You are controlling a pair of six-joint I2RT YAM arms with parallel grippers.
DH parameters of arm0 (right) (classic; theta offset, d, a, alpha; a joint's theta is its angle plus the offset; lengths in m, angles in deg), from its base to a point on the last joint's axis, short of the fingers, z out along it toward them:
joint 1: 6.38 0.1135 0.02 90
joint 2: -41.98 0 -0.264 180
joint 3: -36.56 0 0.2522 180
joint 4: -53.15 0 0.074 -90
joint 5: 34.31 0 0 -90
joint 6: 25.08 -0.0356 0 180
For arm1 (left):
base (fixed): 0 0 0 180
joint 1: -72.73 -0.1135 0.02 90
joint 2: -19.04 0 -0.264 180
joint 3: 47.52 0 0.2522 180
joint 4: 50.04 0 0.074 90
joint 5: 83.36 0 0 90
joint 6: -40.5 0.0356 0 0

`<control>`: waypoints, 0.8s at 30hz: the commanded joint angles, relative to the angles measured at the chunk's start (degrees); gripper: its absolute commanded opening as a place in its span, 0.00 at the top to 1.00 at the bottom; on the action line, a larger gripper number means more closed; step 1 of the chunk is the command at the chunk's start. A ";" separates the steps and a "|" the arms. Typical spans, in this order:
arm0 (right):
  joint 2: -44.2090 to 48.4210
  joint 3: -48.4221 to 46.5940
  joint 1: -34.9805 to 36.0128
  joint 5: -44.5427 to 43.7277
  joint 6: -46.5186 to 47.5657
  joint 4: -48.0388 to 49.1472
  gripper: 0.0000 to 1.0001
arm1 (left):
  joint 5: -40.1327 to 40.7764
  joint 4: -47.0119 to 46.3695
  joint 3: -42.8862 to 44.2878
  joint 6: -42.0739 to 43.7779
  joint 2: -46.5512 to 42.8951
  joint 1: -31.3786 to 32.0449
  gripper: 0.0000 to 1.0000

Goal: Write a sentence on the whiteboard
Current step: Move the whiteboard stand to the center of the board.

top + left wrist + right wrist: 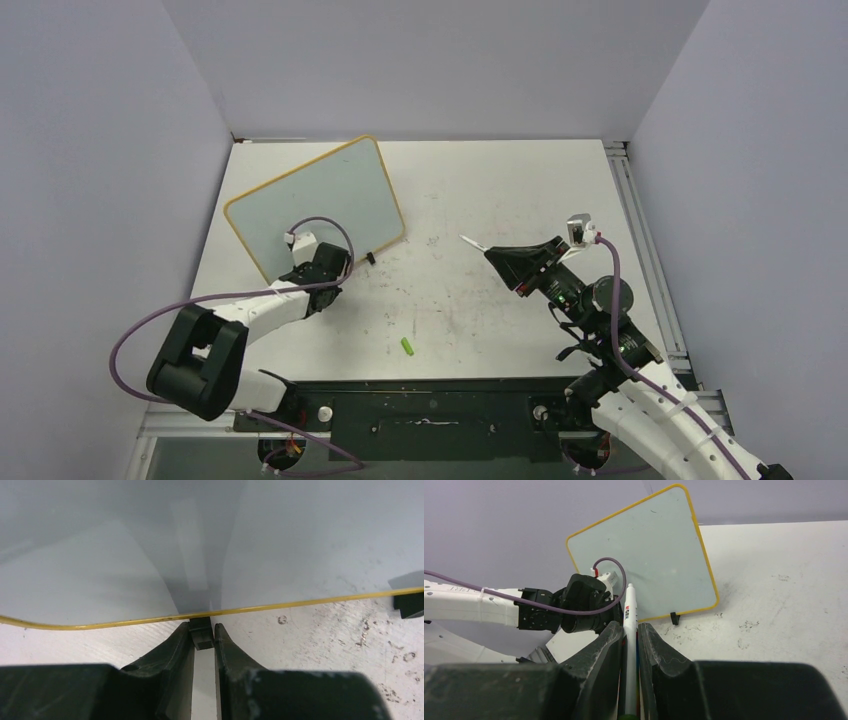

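The white, scuffed bench point(520, 190) runs between grey walls. The whiteboard point(320, 200) stands on its far left part, leaning back and turned at an angle. Its far corner comes near the bench's rear edge and its left corner near the left edge. Its orange-yellow frame rounds each corner, and the lower edge runs just above the bench in a long line.

The left arm reaches in low from the near side. Its left claw point(202, 627) sits at that lower edge, fingers drawn together and clamped on a black clip foot point(202, 637) under the frame. The second clip foot point(371, 258) sits further right along the same edge, apart from the claw.

The right claw point(630, 626) hovers well to the right of the board and points at it. It is clamped on a white marker point(629, 605), whose tip pokes out ahead. A broad stretch of scuffed bench lies between that tip and the board's right edge.

A small green piece point(408, 346) lies near the bench's front edge, between the arms.
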State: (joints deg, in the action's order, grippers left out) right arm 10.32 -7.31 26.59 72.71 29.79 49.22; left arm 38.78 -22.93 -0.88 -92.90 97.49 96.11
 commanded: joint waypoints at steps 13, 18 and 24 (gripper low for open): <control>0.53 0.50 0.01 0.05 -0.76 2.19 0.91 | 5.01 -2.15 6.09 -4.82 6.62 13.81 1.00; 0.93 0.70 0.06 -0.32 -0.79 1.87 0.91 | 5.50 -1.97 7.28 -5.65 7.52 16.87 1.00; 0.82 0.88 -0.01 -0.32 -1.07 1.95 0.91 | 6.38 -1.47 9.51 -7.02 10.27 21.78 1.00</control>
State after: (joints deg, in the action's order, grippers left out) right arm 10.71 -6.41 26.59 72.64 29.33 49.15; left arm 46.15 -23.17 4.87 -99.83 105.95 114.12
